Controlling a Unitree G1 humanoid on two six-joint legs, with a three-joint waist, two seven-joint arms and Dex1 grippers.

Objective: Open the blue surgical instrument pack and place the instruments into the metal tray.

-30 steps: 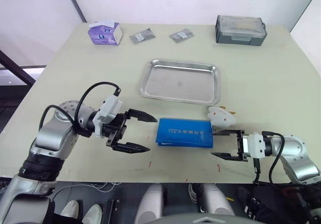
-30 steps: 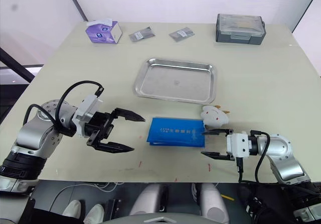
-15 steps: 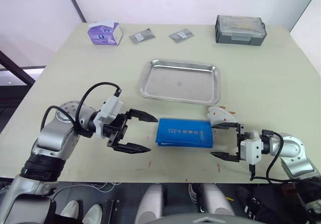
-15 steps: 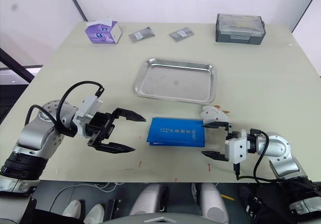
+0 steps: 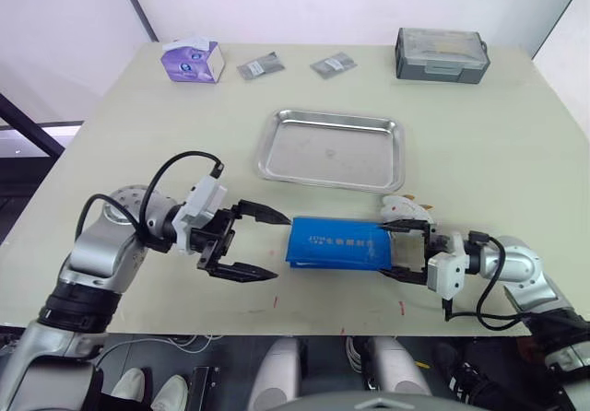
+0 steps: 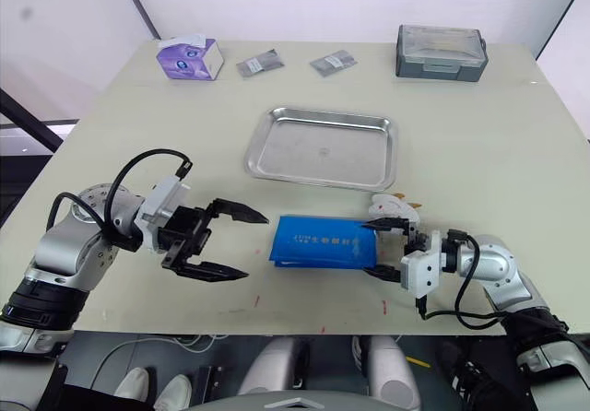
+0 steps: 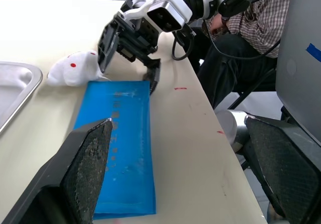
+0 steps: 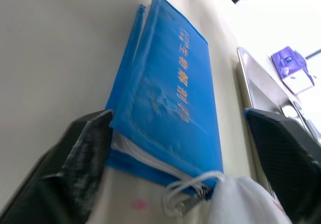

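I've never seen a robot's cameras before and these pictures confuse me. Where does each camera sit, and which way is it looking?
Left eye and right eye views: on the head, looking down over the table, both arms in sight.
Left wrist view: on the left arm, looking along its open fingers across the blue surgical instrument pack toward the right gripper.
Right wrist view: on the right arm, looking between its open fingers over the pack toward the metal tray.
All views share the pack.

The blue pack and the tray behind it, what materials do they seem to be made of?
The blue surgical instrument pack looks like a smooth coated fabric or plastic sheet: it has a slight sheen, printed lettering and a white inner layer in the right wrist view. The metal tray seems polished steel: silvery, reflective, with a raised rolled rim.
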